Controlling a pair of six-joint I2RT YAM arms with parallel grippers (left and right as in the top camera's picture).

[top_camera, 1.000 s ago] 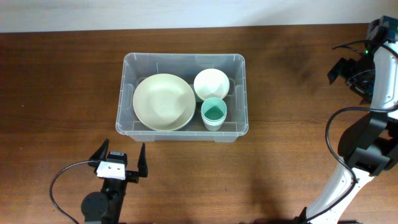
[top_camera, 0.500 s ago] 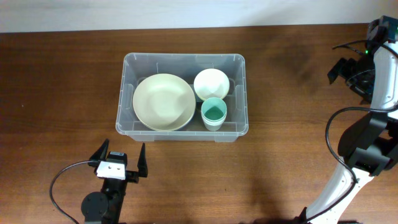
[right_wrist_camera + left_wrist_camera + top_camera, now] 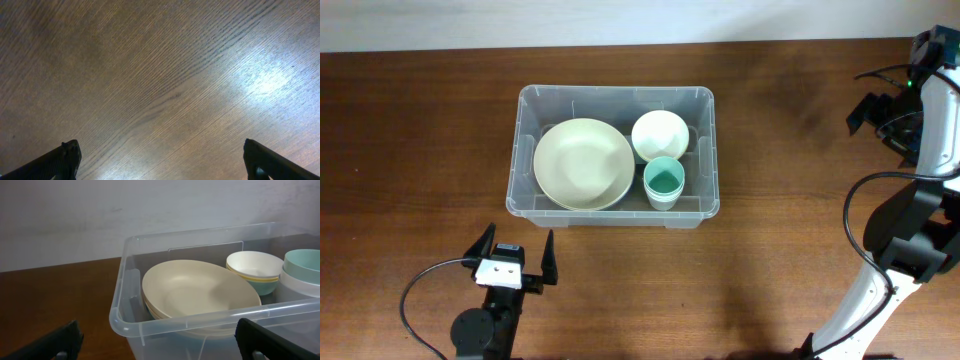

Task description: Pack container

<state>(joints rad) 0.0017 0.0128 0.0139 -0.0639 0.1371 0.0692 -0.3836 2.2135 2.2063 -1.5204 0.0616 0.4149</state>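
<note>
The clear plastic container (image 3: 525, 100) stands mid-table. Inside it lie a large cream bowl (image 3: 583, 164), a small white bowl (image 3: 660, 133) and a teal cup (image 3: 664, 181). My left gripper (image 3: 514, 246) is open and empty on the near side of the container, a little short of its front wall. In the left wrist view the container fills the right two thirds of the frame, with the cream bowl (image 3: 200, 290), white bowl (image 3: 254, 265) and teal cup (image 3: 304, 262) inside. My right gripper (image 3: 880, 112) is open and empty at the far right, above bare wood (image 3: 160, 90).
The wooden table (image 3: 420, 150) extends left and right of the container. The right arm's base and cables (image 3: 905, 250) stand at the right edge. A pale wall (image 3: 125, 215) runs behind the table.
</note>
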